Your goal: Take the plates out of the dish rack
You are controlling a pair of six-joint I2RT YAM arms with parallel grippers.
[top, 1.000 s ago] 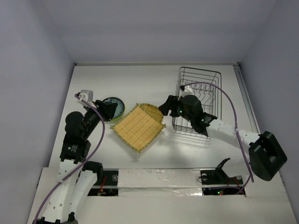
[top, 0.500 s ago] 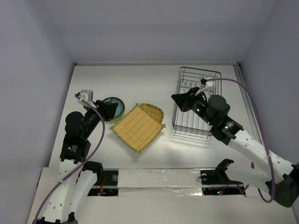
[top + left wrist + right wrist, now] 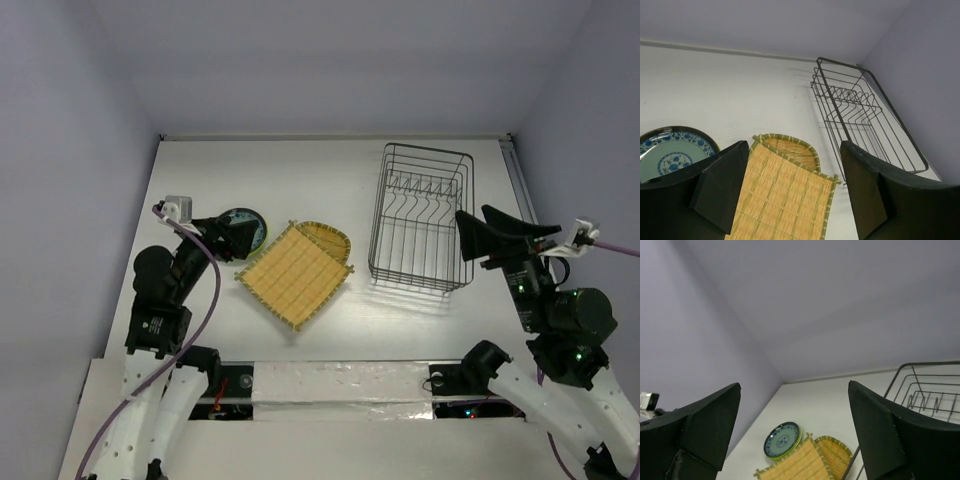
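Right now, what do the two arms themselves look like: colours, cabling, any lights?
Both the left arm and right arm have white lower links and black upper segments ending in black, wedge-shaped jaws. A purple cable runs along each, and small green lights glow on the right arm's black housings.

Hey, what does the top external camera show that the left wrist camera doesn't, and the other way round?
Only the top external view shows both arms, the open right gripper near the right edge of the dish rack, and the rack's whole outline. Only the left wrist view shows the blue floral pattern on the round plate, past the open left gripper. Both show the rack with no plates in it, the square bamboo plate overlapping the rounded bamboo plate, and the round plate on the table.
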